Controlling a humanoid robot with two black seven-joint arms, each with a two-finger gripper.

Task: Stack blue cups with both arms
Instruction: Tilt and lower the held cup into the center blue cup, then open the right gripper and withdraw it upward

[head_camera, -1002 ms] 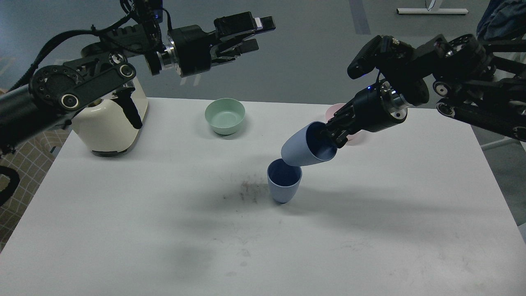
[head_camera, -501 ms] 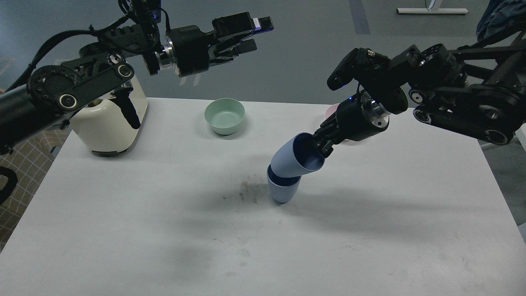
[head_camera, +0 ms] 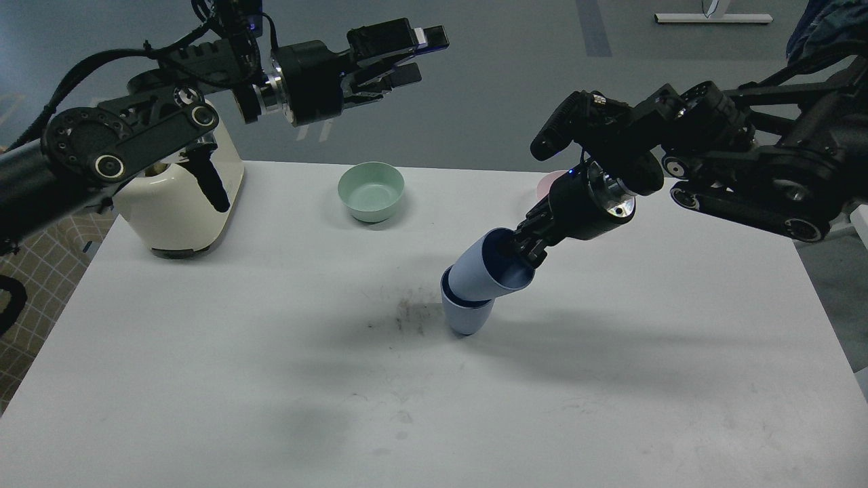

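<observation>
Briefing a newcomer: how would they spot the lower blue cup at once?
On the white table, look near the middle, right of a dark smudge. The lower blue cup stands there upright, unlike the tilted upper blue cup that the right gripper holds in its mouth.

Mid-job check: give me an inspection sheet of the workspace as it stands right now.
Surface: white table, dark smudge beside the cups.
Job's things: lower blue cup upright; upper blue cup tilted, base inside it, not seated.
Clutter: mint-green bowl; pink bowl, mostly hidden; cream appliance.
Grippers: right gripper shut on the upper cup's rim; left gripper raised, fingers open, empty.
Cables: black loops on the left arm, above the table.
Surroundings: grey floor; checked cloth at left.
</observation>
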